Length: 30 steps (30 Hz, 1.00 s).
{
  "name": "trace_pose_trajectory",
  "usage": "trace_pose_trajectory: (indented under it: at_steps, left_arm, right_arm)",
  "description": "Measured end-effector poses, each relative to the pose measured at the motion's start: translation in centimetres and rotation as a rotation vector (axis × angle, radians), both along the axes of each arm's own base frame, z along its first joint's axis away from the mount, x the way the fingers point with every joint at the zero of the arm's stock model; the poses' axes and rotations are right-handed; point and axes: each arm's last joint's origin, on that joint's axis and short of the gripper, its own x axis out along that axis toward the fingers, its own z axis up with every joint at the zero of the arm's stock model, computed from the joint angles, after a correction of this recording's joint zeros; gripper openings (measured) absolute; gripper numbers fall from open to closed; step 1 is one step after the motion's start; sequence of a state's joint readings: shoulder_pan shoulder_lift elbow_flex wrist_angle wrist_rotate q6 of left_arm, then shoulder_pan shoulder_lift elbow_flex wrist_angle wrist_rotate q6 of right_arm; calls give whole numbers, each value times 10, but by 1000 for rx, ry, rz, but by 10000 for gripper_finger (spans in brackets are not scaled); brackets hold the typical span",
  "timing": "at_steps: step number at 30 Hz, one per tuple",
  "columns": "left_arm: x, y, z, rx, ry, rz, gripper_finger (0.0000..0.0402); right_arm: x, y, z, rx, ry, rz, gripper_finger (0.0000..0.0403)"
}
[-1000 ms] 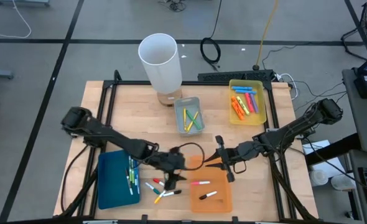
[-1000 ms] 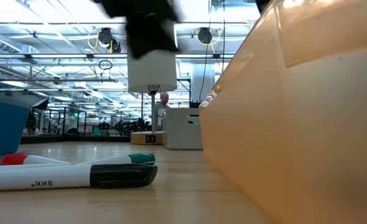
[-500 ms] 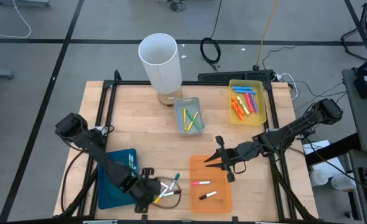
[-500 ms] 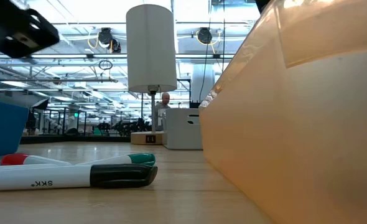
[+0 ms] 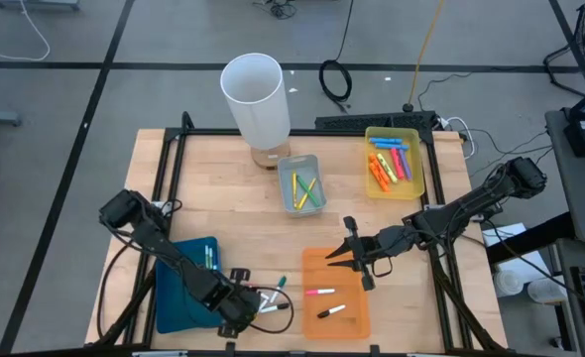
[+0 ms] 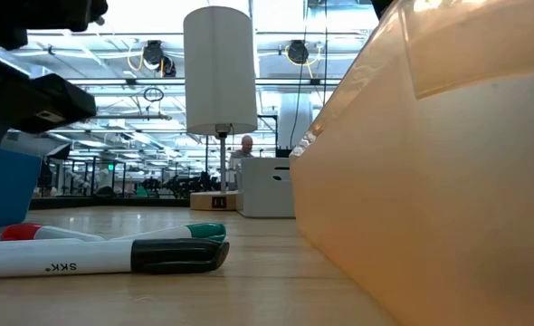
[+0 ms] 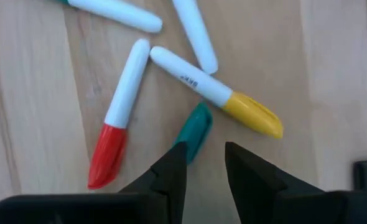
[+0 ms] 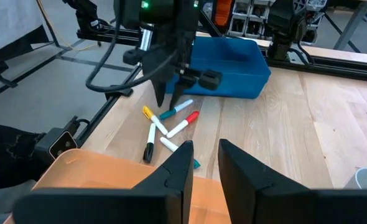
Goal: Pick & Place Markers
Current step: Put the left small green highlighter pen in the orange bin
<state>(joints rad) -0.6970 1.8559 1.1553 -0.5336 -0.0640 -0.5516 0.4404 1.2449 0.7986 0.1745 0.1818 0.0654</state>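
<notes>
Several white-bodied markers (image 5: pixel 268 300) lie loose on the wood between the blue tray (image 5: pixel 178 288) and the orange tray (image 5: pixel 352 315). My left gripper (image 5: pixel 241 309) hangs open over them, pointing down. Its fingertips (image 7: pixel 205 149) stand just short of a green-capped marker (image 7: pixel 194 130), touching nothing that I can see. A red-capped marker (image 7: pixel 112 143) and a yellow-capped marker (image 7: pixel 233 102) lie beside it. My right gripper (image 5: pixel 350 256) waits open and empty over the orange tray's far edge. The orange tray holds a pink marker (image 5: pixel 319 292) and a black marker (image 5: pixel 330 311).
Green markers (image 5: pixel 211 266) lie in the blue tray. The grey tray (image 5: pixel 299 183) and the yellow tray (image 5: pixel 393 162) farther back hold more markers. A tall white cylinder (image 5: pixel 256 94) stands at the far edge. The orange tray's wall (image 6: pixel 430 181) fills the low view's right.
My left gripper has swung from the middle of the table toward the near edge and a little left. It now hangs over the loose markers. The right arm has kept still.
</notes>
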Motion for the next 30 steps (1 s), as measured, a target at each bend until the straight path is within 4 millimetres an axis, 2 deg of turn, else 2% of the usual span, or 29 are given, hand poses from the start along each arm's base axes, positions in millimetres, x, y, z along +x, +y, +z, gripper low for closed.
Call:
trace_pose_trajectory:
  at_steps: [9, 17, 25, 28, 30]
  left_arm:
    - [8, 7, -10, 25, 11, 13, 128]
    - [2, 12, -12, 79, 76, 37, 123]
    - [3, 17, -13, 74, 84, 106, 70]
    - [9, 18, -12, 52, 49, 99, 36]
    - [15, 18, -9, 37, -12, 84, 35]
  right_arm:
    - [0, 0, 0, -2, 0, 0, 64]
    - [0, 0, 0, -3, 3, 1, 64]
    - [0, 0, 0, -3, 3, 1, 64]
    - [0, 0, 0, -3, 3, 0, 64]
    - [0, 0, 0, -3, 3, 0, 64]
